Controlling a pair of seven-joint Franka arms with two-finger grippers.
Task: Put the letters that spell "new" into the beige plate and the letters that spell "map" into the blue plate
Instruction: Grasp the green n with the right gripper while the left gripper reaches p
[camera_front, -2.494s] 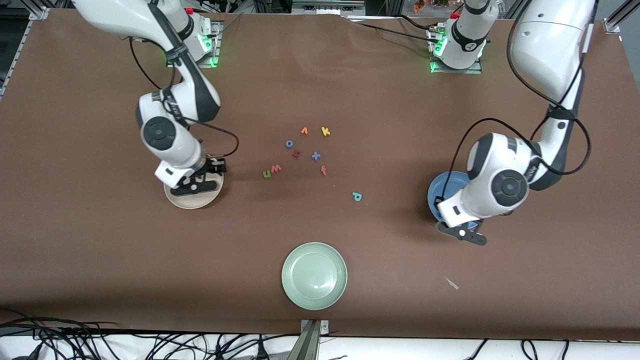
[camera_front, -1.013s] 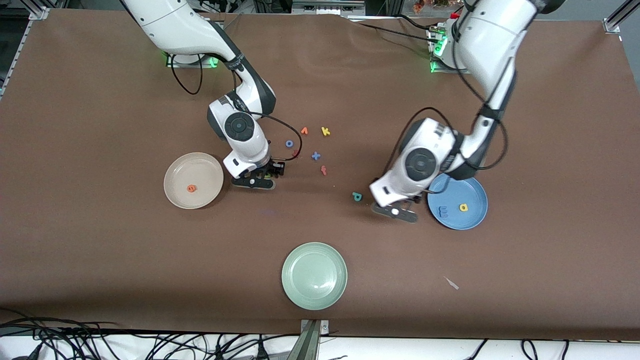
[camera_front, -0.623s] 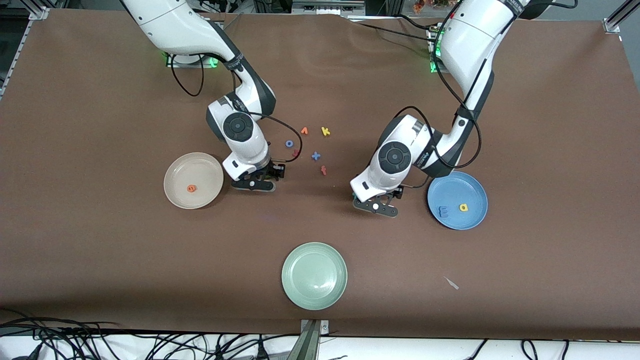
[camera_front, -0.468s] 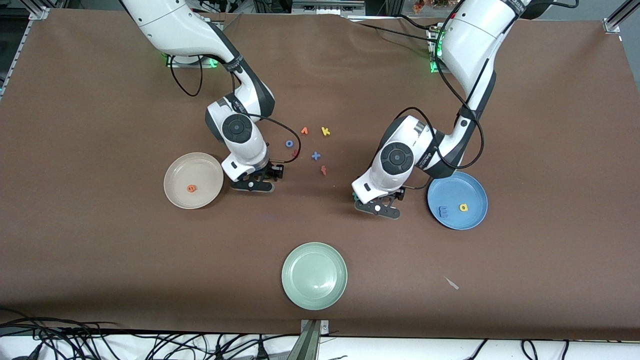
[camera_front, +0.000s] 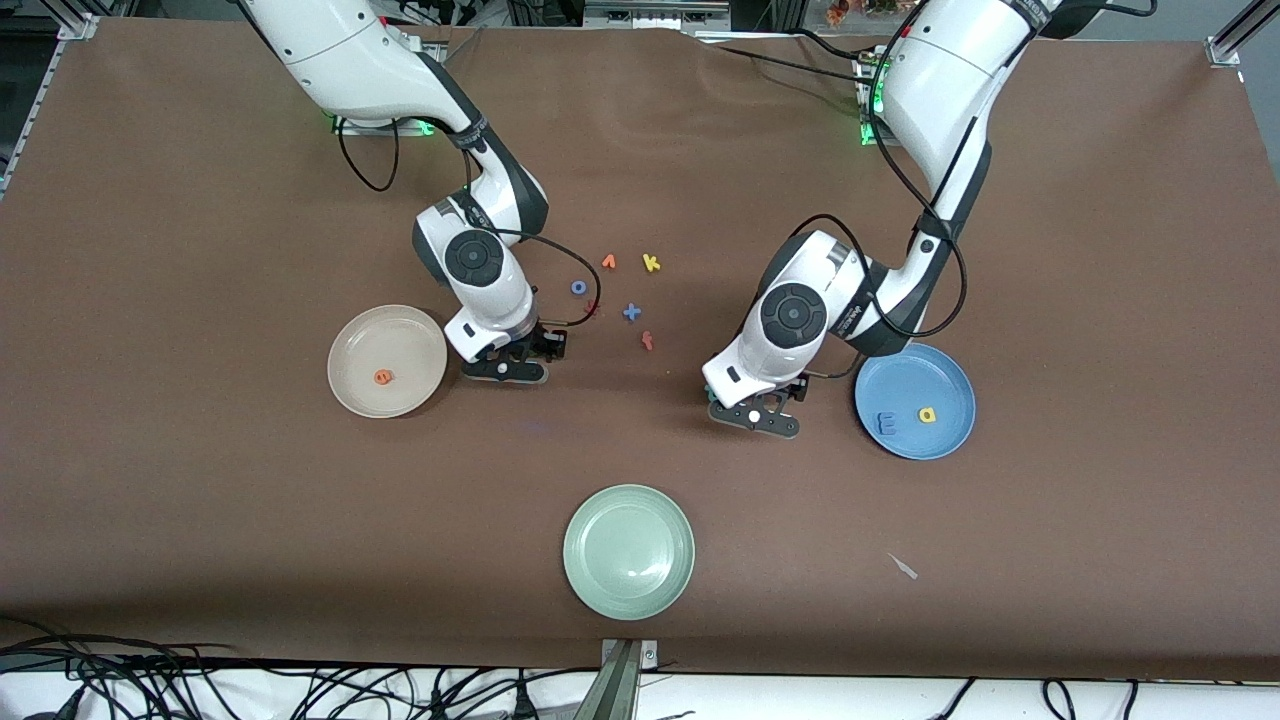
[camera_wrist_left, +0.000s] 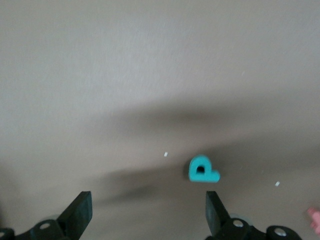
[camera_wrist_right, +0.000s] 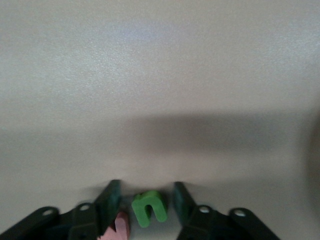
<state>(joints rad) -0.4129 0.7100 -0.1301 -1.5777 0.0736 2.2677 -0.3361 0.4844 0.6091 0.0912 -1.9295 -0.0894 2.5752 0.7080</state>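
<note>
Right pincer (camera_wrist_right: 147, 200), low over the tabletop (camera_front: 200, 500) beside the beige plate (camera_front: 352, 392), fingers narrowed around the green n (camera_wrist_right: 149, 208) with a gap each side, the pink w (camera_wrist_right: 120, 226) touching one finger; left pincer (camera_wrist_left: 149, 212), spread wide, brackets the teal p (camera_wrist_left: 202, 169) near the blue plate (camera_front: 950, 440).

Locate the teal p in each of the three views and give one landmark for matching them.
Front view: not visible; the left gripper hangs over its spot and hides it.
Left wrist view: teal p lies flat on the brown table, between the open fingers, close to one of them.
Right wrist view: not in it; there the green n sits between the right gripper's fingers.
Shared landmark: the brown table.
</note>
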